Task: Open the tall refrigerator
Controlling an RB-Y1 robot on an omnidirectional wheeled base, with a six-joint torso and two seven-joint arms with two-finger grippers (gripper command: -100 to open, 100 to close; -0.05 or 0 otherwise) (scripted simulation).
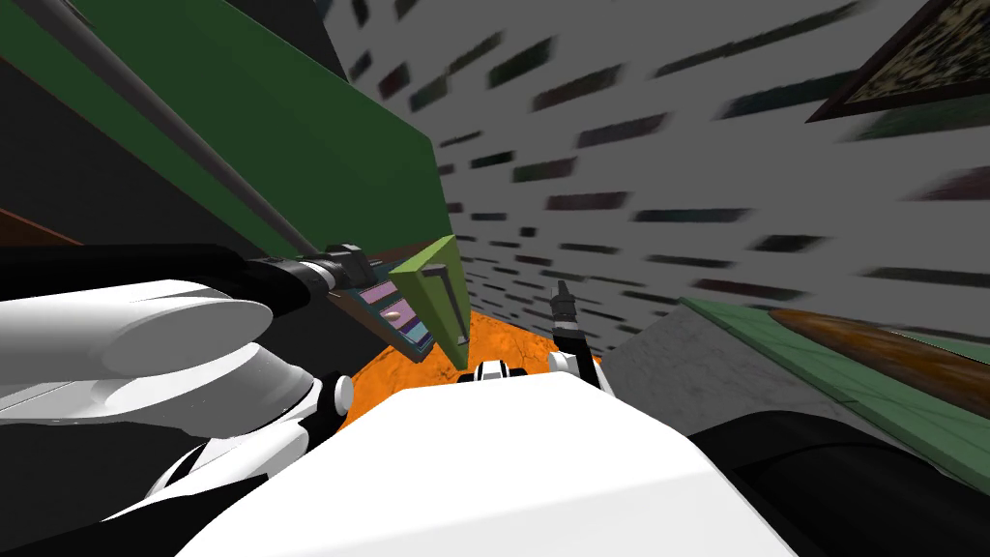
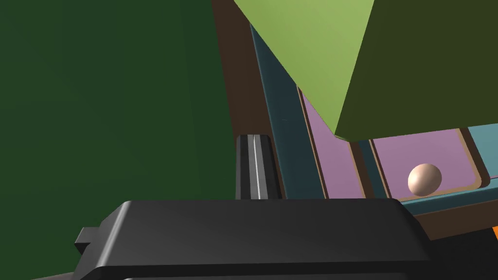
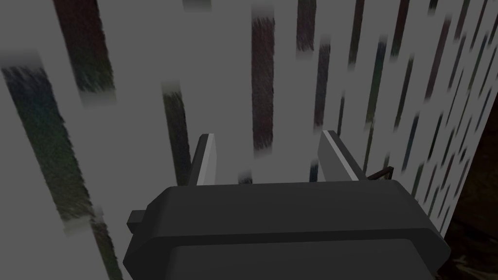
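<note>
The tall refrigerator's flat dark green door rises at my left, with a long thin grey bar handle running down its face. My left gripper sits at the bar's lower end, near the door's bottom corner. In the left wrist view its fingers are drawn together with nothing visible between them, and the green face lies just beside them. I cannot tell whether they clamp the bar itself.

I judge the step in hand to be the pull on the handle. The next move calls for a firm hold on the bar and an arc around the hinge side. How far the door stands out I cannot tell, and the refrigerator's inside is hidden.

An olive-green box-shaped front with a bar handle juts out just past the gripper. Under it is a teal-framed cabinet with purple panels and a round pale knob. It is closed, so its contents are hidden. It stands on the orange floor.

My right gripper is raised ahead of my chest, its fingers wide apart and empty.
</note>
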